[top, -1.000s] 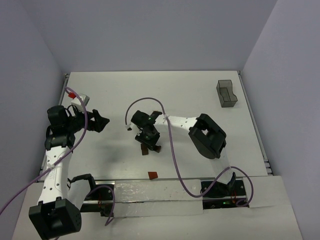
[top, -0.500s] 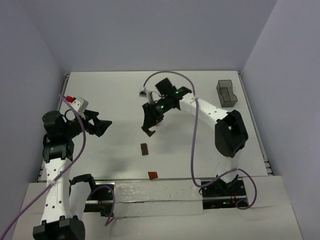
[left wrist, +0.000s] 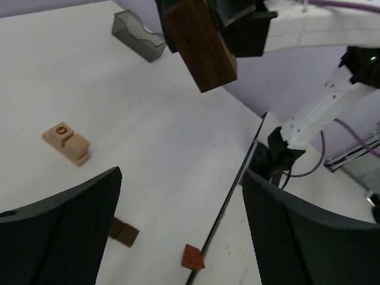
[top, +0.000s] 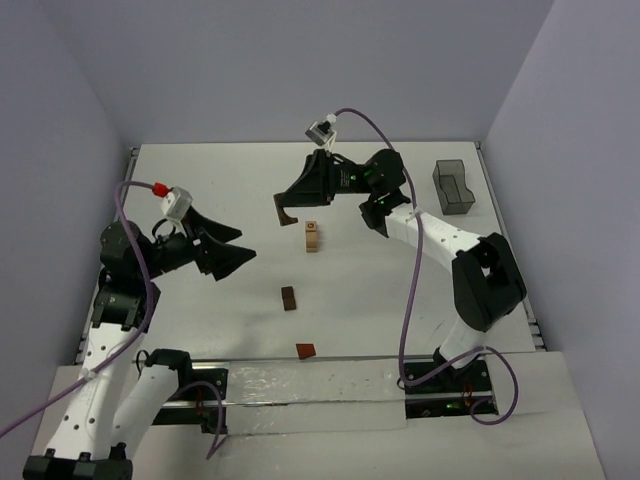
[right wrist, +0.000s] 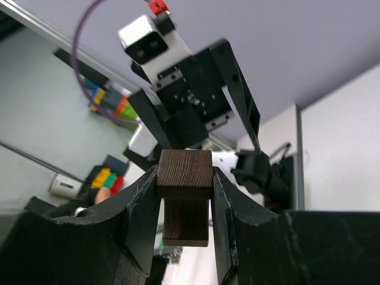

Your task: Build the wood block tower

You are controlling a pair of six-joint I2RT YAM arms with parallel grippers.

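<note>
My right gripper [top: 288, 212] is shut on a dark brown wood block [top: 286, 211], held in the air above the middle back of the table. The right wrist view shows this block [right wrist: 185, 196] clamped between both fingers. It also shows large at the top of the left wrist view [left wrist: 199, 44]. A light tan block [top: 312, 236] lies flat just right of it. A second dark brown block [top: 288, 298] and a reddish-brown one [top: 305, 350] lie nearer, each apart. No stacked wood block tower is in view. My left gripper [top: 228, 252] hovers open at the left, holding nothing.
A grey translucent bin [top: 453, 186] stands at the back right corner. The reddish-brown block [left wrist: 193, 257] sits right by the black rail at the table's near edge. Purple cables loop over both arms.
The right gripper rose and swung toward the back with the dark block, uncovering the tan block. The left gripper lifted and moved right toward the middle, its jaws narrowing a little.
</note>
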